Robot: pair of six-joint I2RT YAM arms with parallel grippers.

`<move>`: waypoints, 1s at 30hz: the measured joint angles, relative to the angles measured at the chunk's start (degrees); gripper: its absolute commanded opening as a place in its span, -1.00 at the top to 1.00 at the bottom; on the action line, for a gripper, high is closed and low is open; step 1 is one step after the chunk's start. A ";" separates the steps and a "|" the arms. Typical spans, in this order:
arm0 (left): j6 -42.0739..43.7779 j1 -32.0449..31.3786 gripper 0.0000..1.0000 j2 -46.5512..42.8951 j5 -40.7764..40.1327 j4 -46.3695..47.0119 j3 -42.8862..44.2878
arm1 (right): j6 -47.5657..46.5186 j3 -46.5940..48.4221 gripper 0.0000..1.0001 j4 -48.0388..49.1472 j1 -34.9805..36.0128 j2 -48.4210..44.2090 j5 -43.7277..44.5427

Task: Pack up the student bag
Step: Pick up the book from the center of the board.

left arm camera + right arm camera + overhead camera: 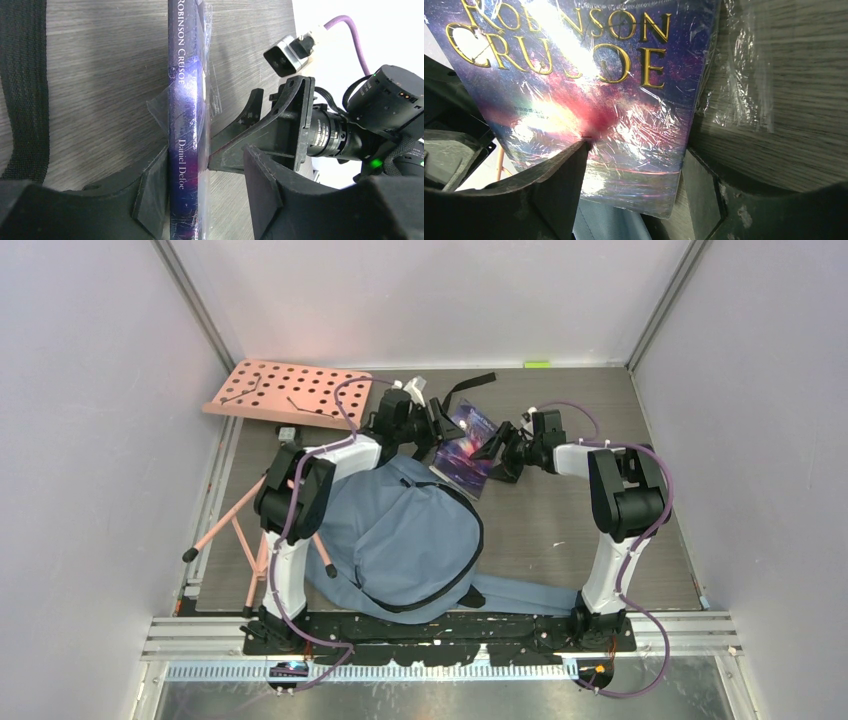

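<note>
The student bag [410,540], blue-grey with black zippers, lies flat at the table's near middle. Just behind it a plastic-wrapped book [468,450], "Robinson Crusoe", lies cover up. My left gripper [437,430] straddles the book's spine [186,100]. One finger [150,195] touches the spine and the other [262,195] stands clear of the book, so the gripper is open. My right gripper [497,452] is open on the book's other side. One of its fingertips [581,147] presses against the cover [589,75]. A strip of bag fabric [604,222] shows below the book.
A pink perforated board [290,390] lies at the back left, with pink stand legs [235,530] beside the left arm. A black webbing strap [465,385] runs behind the book. A small green item [537,364] sits at the back wall. White walls close in three sides.
</note>
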 measured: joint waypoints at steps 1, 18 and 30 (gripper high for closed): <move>0.13 -0.11 0.44 0.00 0.02 -0.35 0.00 | -0.02 -0.02 -0.45 0.04 0.02 0.00 -0.02; -2.36 -2.73 1.00 -7.37 6.78 -1.14 -4.07 | -5.73 -8.04 -0.77 -9.64 -0.98 -21.59 8.02; -6.60 -2.97 1.00 -12.72 14.53 11.23 -8.50 | -9.25 -13.03 -0.76 -9.20 -2.27 -30.32 8.72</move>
